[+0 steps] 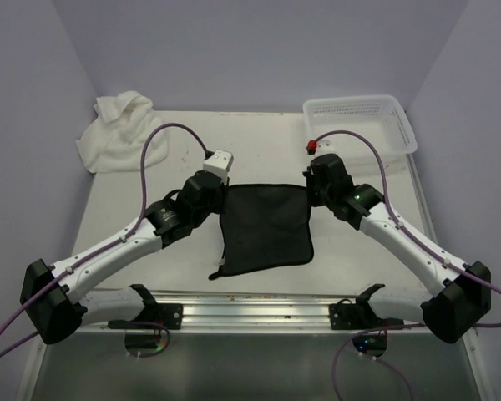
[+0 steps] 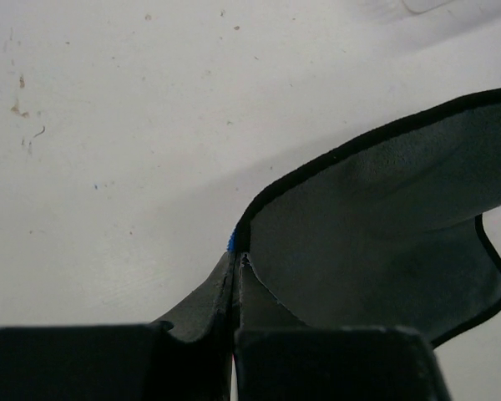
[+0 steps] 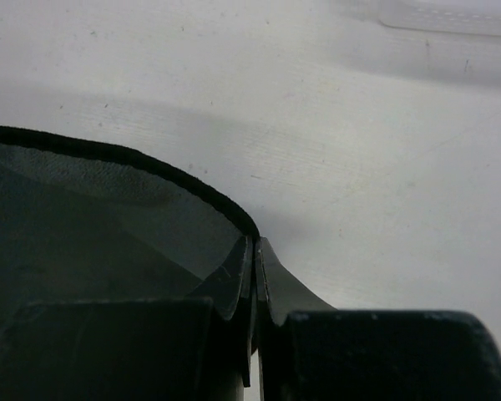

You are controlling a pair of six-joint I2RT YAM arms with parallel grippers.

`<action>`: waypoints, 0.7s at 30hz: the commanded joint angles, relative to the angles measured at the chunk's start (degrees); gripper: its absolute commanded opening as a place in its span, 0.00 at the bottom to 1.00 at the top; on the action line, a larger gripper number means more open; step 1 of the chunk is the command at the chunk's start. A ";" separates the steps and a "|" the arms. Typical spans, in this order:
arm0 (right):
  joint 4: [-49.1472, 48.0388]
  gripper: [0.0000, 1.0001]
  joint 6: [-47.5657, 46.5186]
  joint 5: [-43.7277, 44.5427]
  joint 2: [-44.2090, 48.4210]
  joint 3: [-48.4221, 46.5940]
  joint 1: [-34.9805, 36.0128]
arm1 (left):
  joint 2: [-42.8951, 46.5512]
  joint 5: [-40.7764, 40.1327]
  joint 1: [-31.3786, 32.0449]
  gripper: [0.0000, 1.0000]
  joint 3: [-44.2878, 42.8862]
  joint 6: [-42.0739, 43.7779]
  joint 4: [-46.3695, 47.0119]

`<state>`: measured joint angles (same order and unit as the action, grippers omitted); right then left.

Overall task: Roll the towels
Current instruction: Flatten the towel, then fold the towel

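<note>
A small dark grey, black-edged towel lies spread in the middle of the table, its far edge lifted. My left gripper is shut on its far left corner, seen in the left wrist view with the cloth rising to the right and a tiny blue spot at the pinched corner. My right gripper is shut on the far right corner, seen in the right wrist view with the cloth to the left. The large white towel lies crumpled at the back left. No bright blue towel shows.
A white perforated plastic basket stands at the back right. A small red part sits on my right gripper, at its cable end. A metal rail runs along the near edge between the arm bases.
</note>
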<state>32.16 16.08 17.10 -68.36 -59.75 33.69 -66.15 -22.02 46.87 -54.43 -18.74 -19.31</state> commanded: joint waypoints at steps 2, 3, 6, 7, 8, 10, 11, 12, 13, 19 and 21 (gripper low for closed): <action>-6.84 0.00 -1.66 4.25 -4.32 -3.54 -0.29 | -1.26 1.72 -2.31 0.00 0.64 3.27 7.88; -7.37 0.00 -1.57 4.60 -4.94 -3.19 -0.38 | -1.00 2.07 -2.31 0.00 1.25 3.27 8.58; -8.69 0.00 -0.87 5.83 -6.52 -1.96 -0.47 | 0.32 3.65 -2.31 0.00 4.59 2.58 10.96; -8.87 0.00 -0.70 5.92 -6.61 -1.52 -0.47 | 1.45 4.00 -2.31 0.00 6.69 2.22 11.83; -9.31 0.00 -0.35 5.84 -6.44 -0.90 -0.38 | 1.98 4.35 -2.31 0.00 7.84 1.87 12.36; -10.01 0.00 0.01 5.66 -6.09 1.03 -0.47 | 4.09 5.23 -2.31 0.00 11.69 0.12 13.50; -10.28 0.00 0.44 5.49 -5.48 1.56 -0.56 | 4.80 5.49 -2.31 0.00 12.85 -0.76 13.86; -10.36 0.00 0.62 5.40 -5.12 2.69 -0.47 | 5.50 5.76 -2.31 0.00 14.08 -2.60 13.95; -10.71 0.00 0.80 5.40 -4.77 3.31 -0.56 | 6.72 6.02 -2.31 0.00 16.27 -3.40 14.38; -11.33 0.00 2.64 3.03 -2.22 7.97 -0.64 | 10.34 7.60 -2.22 0.00 21.38 -6.31 14.83; -11.86 0.00 3.52 2.76 -0.91 10.25 -0.56 | 11.13 8.65 -2.31 0.00 22.09 -6.48 14.83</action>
<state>22.87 17.67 19.77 -72.27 -51.59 33.36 -56.88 -14.90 44.75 -33.28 -23.29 -8.10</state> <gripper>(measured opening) 0.011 0.005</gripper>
